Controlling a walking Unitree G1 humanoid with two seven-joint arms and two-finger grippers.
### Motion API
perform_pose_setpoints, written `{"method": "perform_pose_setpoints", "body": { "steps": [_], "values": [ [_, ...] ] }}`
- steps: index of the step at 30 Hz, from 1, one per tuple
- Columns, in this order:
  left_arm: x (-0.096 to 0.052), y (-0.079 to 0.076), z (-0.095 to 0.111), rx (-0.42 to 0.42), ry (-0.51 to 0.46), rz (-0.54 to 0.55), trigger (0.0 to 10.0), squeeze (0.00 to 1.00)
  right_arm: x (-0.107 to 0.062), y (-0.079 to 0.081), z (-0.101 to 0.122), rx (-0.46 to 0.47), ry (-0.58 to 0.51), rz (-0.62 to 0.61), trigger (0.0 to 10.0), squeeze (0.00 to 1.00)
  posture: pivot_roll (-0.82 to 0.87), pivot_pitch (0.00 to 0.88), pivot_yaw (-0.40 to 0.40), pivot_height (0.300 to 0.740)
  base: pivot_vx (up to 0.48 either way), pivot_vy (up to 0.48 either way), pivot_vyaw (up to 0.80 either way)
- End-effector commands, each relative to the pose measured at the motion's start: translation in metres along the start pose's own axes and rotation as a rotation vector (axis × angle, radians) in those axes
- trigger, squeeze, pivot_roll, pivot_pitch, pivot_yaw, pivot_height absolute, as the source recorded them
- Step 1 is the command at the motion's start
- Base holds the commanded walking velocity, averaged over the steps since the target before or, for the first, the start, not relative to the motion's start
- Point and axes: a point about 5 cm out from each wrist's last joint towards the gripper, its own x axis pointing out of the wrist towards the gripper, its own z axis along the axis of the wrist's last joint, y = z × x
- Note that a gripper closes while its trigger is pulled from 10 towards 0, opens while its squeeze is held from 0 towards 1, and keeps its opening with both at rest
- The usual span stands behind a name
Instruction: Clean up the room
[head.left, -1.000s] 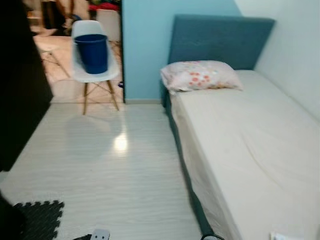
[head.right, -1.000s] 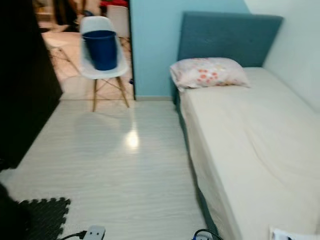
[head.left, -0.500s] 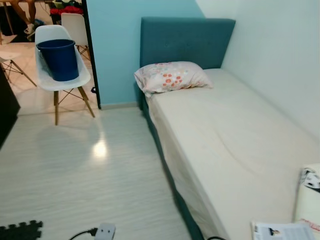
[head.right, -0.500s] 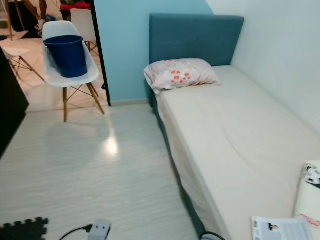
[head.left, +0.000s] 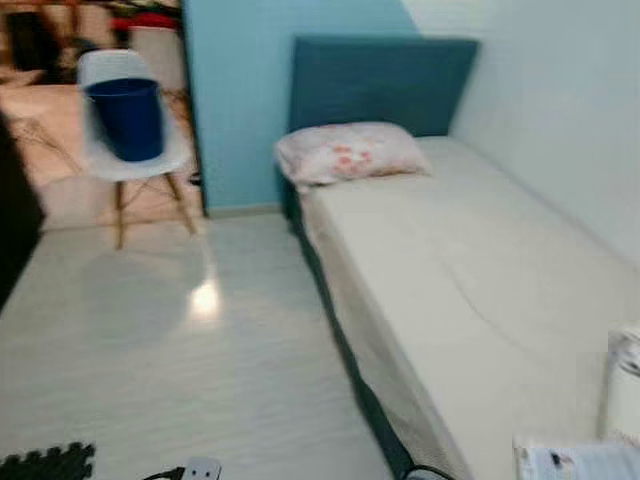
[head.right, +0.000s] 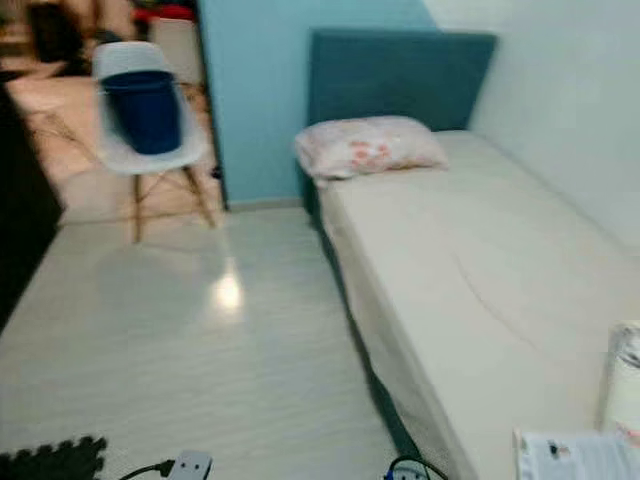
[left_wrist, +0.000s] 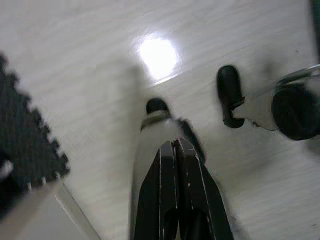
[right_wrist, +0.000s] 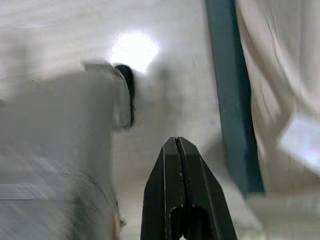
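One blue bucket (head.left: 126, 118) sits on a white chair (head.left: 135, 160) to the left of the bed (head.left: 460, 300).

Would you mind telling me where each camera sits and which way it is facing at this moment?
Left eye and right eye views: on the head, looking forward and down at the bed, pillow, white chair with blue bucket.
Left wrist view: on the left wrist, pointing down at the floor; left gripper shut, robot's feet beyond.
Right wrist view: on the right wrist, pointing down beside the bed; right gripper shut.
Shared: both wrist views show the floor's light glare.
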Motion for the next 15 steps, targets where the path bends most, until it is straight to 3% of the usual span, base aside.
{"method": "perform_pose_setpoints", "body": {
  "steps": [1,3,11,15],
  "values": [
    [0.0001,-0.0037,-0.0018,0.012,0.007,-0.011,10.0,0.0,-0.0002,-0.0012,-0.0026,-0.003,0.011,-0.007,10.0,0.0,-0.02,0.0,-0.081,0.74,0.0,0.0,0.0],
    [0.0001,-0.0036,-0.0015,0.018,0.005,-0.011,10.0,0.0,-0.0002,-0.0012,-0.0024,-0.007,0.009,-0.009,10.0,0.0,-0.02,0.0,-0.081,0.74,0.0,0.0,0.0],
    [0.0001,-0.0034,-0.0013,0.023,0.003,-0.011,10.0,0.0,-0.0001,-0.0011,-0.002,-0.008,0.005,-0.011,10.0,0.0,-0.02,0.0,-0.079,0.74,0.0,0.0,-0.8],
    [0.0001,-0.0034,-0.0014,0.024,0.006,-0.011,10.0,0.0,-0.0001,-0.001,-0.002,-0.006,0.006,-0.01,10.0,0.0,-0.02,0.0,-0.079,0.74,0.0,0.0,0.0]
  ]
}}
